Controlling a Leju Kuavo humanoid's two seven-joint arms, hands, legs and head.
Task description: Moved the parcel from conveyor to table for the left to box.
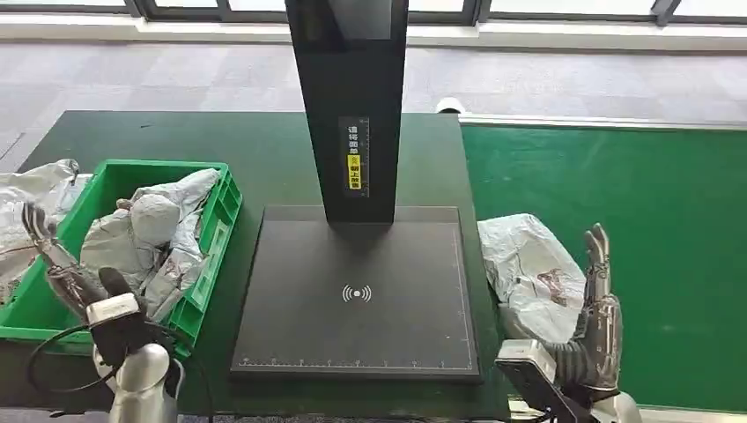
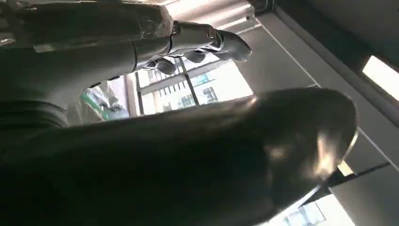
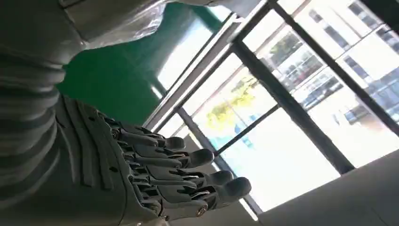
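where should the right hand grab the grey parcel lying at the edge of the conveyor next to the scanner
Probably the bulging near end of the grey parcel, coming from its right side, where the right hand already stands open and upright. The bag is soft and crumpled, lying flat on the green conveyor, so fingers could likely close around a fold there; the scanner platform blocks its left side.

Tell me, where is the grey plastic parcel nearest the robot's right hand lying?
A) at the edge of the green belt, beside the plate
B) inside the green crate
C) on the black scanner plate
A: the parcel lies at the green belt's edge, beside the black plate, with the right hand next to it.
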